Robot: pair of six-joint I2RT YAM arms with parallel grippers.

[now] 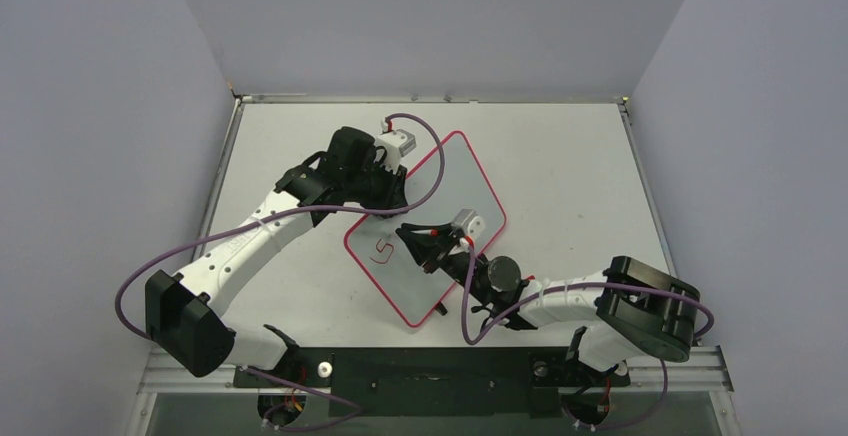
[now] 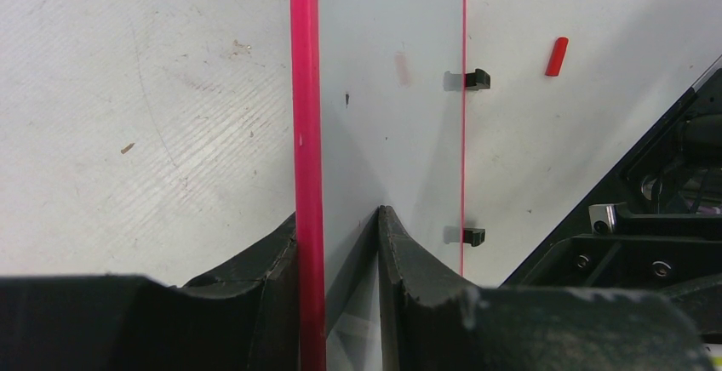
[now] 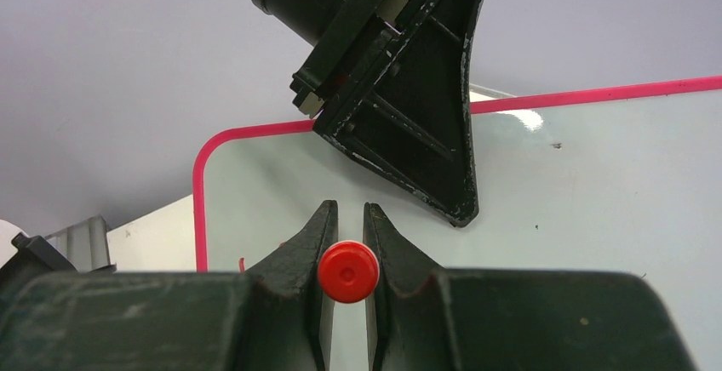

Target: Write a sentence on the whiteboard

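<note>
The whiteboard [image 1: 440, 206] lies turned like a diamond at the table's middle, with a thin red-pink border. Of the sentence, only one red "S"-like stroke [image 1: 382, 250] shows, near the board's left corner. My left gripper [image 1: 393, 192] is shut on the board's upper-left edge. In the left wrist view its gripper [image 2: 336, 218] clamps the pink border [image 2: 306, 116]. My right gripper [image 1: 428, 244] is over the board, just right of the stroke, shut on a red marker [image 3: 348, 271] that points away from the wrist between its gripper [image 3: 350, 209]. The marker's tip is hidden.
A loose red marker cap [image 2: 556, 56] lies on the table beyond the board's far edge, past the two black clips [image 2: 477, 79]. The left gripper's finger [image 3: 417, 124] stands on the board close ahead of the right gripper. Grey walls enclose the table.
</note>
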